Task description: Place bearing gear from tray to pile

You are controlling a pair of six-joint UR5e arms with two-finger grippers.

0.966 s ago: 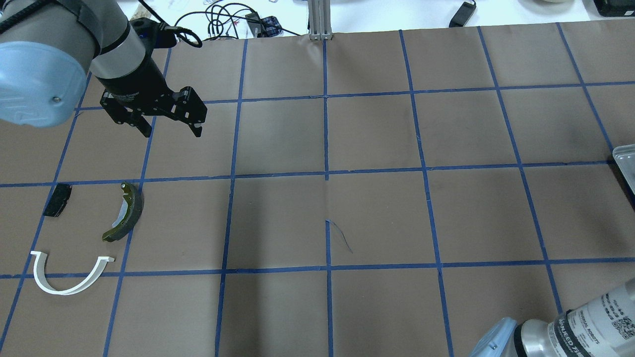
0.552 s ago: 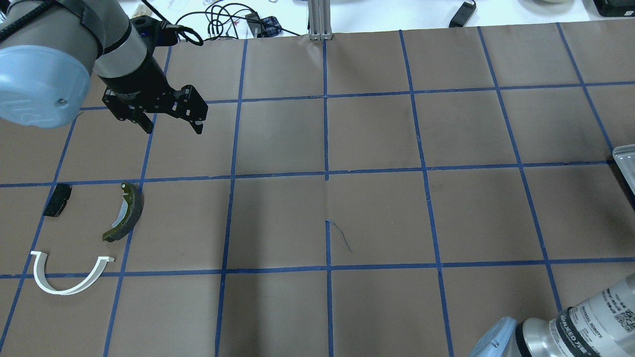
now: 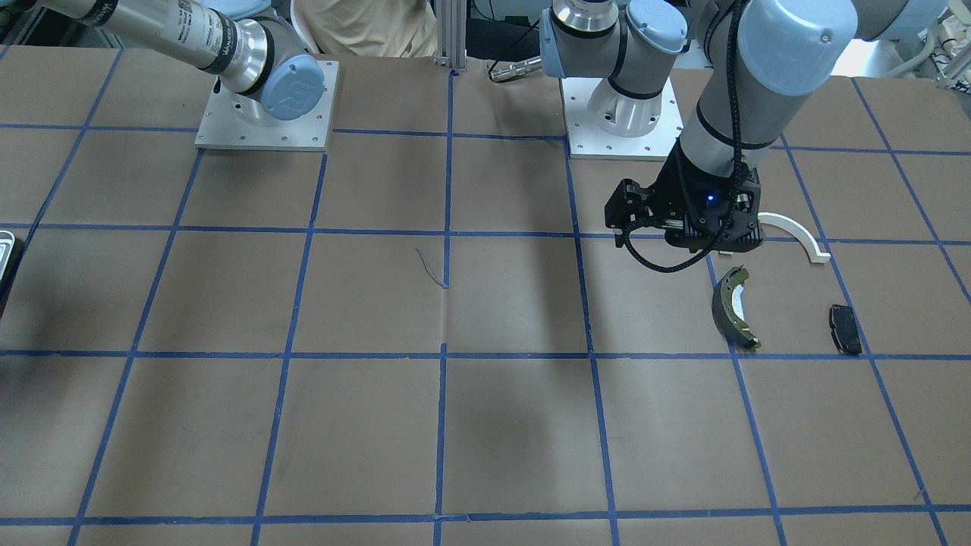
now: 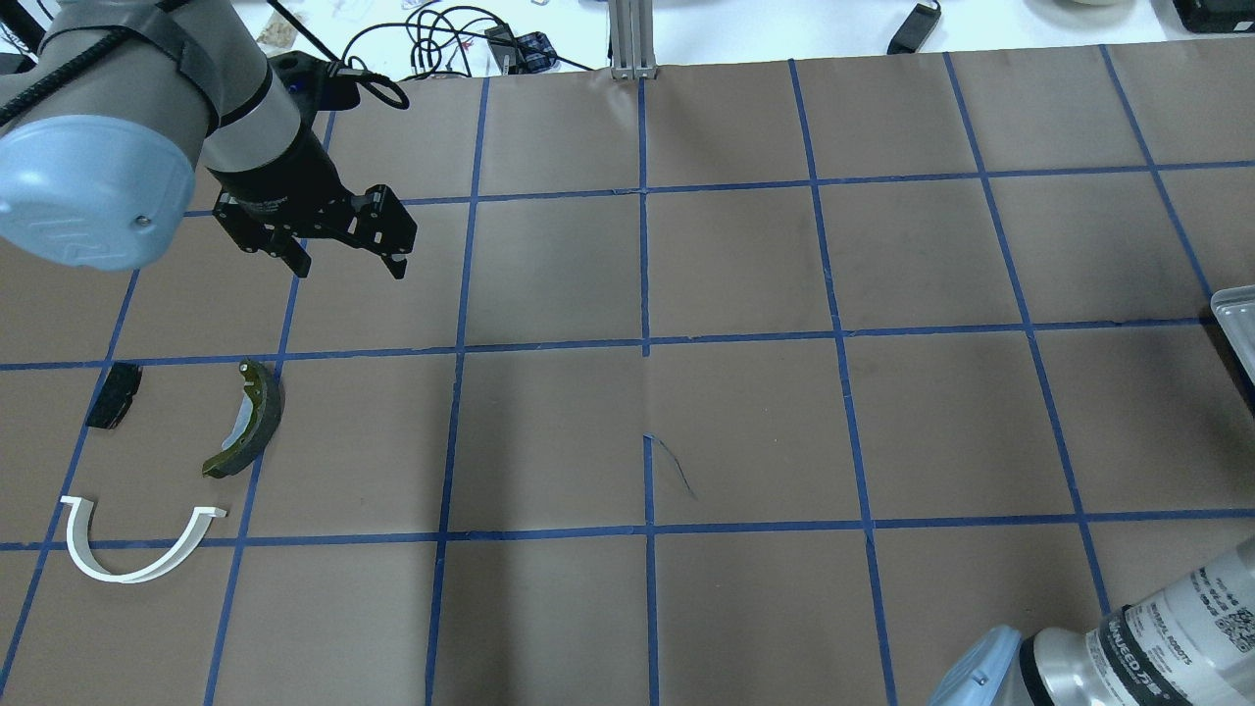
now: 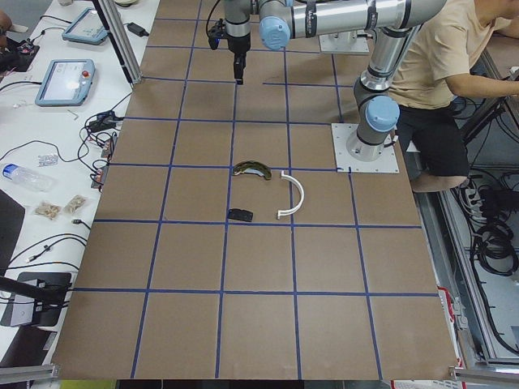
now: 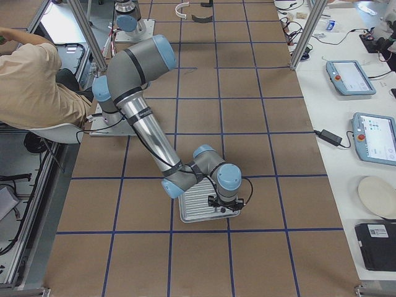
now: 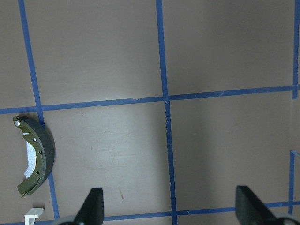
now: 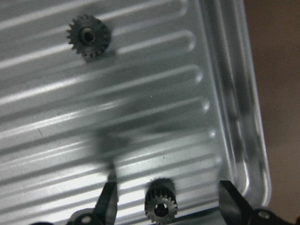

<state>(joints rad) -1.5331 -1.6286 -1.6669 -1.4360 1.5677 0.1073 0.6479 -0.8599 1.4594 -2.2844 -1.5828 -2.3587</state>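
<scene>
Bearing gear [image 8: 161, 206], small, dark and toothed, lies flat on the ribbed silver tray [image 8: 225, 93] in my right wrist view. It sits between the spread fingers of the right gripper [image 8: 169, 200], and neither finger touches it. A second gear [image 8: 89, 35] lies farther up the tray. From overhead I see the left gripper [image 4: 348, 263] hanging above the brown table [image 4: 745, 422], fingers apart and empty, near the pile [image 4: 263, 412]. The pile is an olive-green brake shoe [image 4: 267, 402], a white arc [image 4: 123, 578] and a black pad [image 4: 113, 395], each apart from the others. My left wrist view shows the shoe at the left edge and only table between the fingers. The right-side view shows the right arm bent down over the tray.
</scene>
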